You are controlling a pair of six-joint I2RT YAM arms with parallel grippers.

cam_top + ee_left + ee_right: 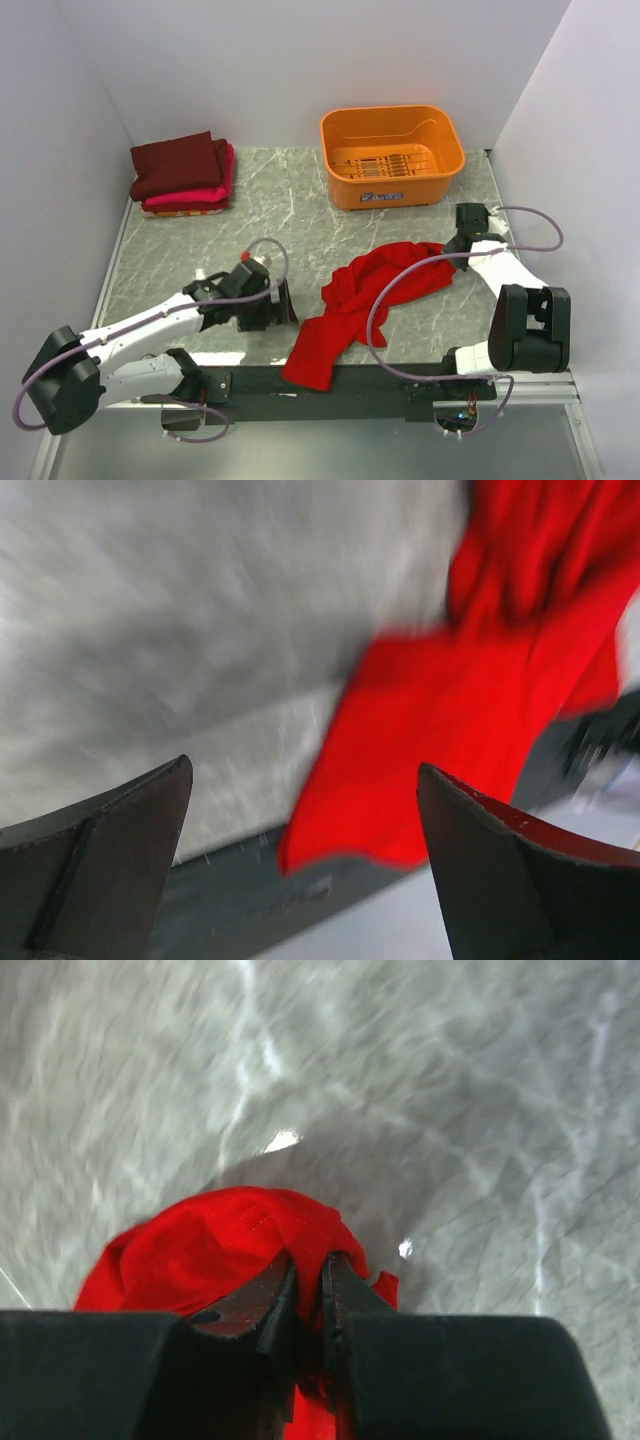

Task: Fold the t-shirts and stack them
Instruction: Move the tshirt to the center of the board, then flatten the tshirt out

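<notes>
Counter (200,260): grey marbled top, white walls on 3 sides.

Red t-shirt (372,285): unfolded and crumpled, near the middle of the counter toward the near edge. It lies as 1 rumpled band running from the right hand down and to the left. Its lower end hangs over the near edge onto the black base rail (250,382).

Right hand (460,245): at the right end of the red t-shirt. In the wrist view its 2 fingers (262,1300) stand almost together with a fold of red cloth pinched between them, so it is clenched on the shirt. The cloth bunches into a rounded hump just ahead of the tips and rests on the marbled surface.

Left hand (288,305): low over the counter, just left of the red t-shirt. The top view shows no contact with the cloth. The wrist view is blurred, but the 2 fingers (110,850) are spread wide with nothing between them, so it is released. Red cloth lies ahead and to the right of them.

Maroon t-shirt (178,162): folded, on top of the stack in the far left corner.

Pink t-shirt (210,190): folded, directly under the maroon one. Its edge shows along the right and front of the stack.

Basket (440,185): orange plastic, upright at the far edge right of centre, well apart from the stack and beyond the red t-shirt.
</notes>
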